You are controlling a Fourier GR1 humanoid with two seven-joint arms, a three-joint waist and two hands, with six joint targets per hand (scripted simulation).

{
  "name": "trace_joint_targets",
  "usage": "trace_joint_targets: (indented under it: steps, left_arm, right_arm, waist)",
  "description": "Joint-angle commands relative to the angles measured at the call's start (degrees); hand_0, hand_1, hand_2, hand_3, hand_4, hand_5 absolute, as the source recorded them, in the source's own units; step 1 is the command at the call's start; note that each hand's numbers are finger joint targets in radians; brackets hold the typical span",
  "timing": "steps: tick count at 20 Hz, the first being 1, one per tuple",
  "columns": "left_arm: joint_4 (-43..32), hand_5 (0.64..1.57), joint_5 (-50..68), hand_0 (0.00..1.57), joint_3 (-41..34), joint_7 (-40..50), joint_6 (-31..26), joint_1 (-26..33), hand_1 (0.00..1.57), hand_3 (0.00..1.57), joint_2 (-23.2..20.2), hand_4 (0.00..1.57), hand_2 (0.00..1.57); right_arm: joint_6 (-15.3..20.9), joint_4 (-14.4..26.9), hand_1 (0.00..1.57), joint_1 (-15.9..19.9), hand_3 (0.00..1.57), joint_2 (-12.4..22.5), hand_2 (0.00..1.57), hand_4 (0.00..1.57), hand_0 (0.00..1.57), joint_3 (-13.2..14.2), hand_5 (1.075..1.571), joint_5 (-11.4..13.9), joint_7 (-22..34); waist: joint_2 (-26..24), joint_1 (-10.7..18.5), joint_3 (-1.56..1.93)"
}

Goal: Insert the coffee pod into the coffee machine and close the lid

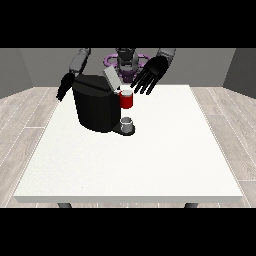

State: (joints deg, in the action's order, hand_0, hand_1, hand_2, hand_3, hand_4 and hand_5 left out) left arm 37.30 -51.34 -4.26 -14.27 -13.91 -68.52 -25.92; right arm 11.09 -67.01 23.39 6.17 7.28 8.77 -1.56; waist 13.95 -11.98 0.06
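We are hovering an open hand to the right of the coffee machine while its lid is standing raised.

We are holding the hand at the view's right (152, 72) with fingers spread and straight, up and to the right of a red thing at the machine (126, 100); the hand at the view's left (65, 86) is hanging beside the coffee machine (96, 106), fingers loosely straight. The lid (111, 78) is tilting up, a pale flap. A small grey thing (127, 121) is sitting on the machine's base below the spout; we cannot tell whether it is the pod. We are judging the risk so: a downward sweep with spread fingers could strike the lid's edge sideways or nudge the machine across the white table (150, 165), leaving the lid ajar.
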Motion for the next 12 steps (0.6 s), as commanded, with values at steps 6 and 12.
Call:
trace_joint_targets:
  steps: [6,12]
  left_arm:
    - [1.2,1.571,15.9,0.0,-11.0,-2.3,-0.7,10.8,0.0,0.0,12.8,0.2,0.0]
    - [-0.4,1.571,27.6,0.0,-19.2,-4.7,-1.1,24.1,0.0,0.0,23.2,0.07,0.0]
  right_arm:
    - [0.2,3.3,0.0,-8.1,0.0,-0.9,0.0,0.0,0.0,1.5,1.571,-1.2,-0.4]
    - [1.1,3.8,0.0,-14.6,0.0,-0.2,0.0,0.0,0.0,2.5,1.571,-0.9,-0.9]
  waist:
    - [-13.4,8.3,-0.24]
    - [-23.1,14.2,-0.2]
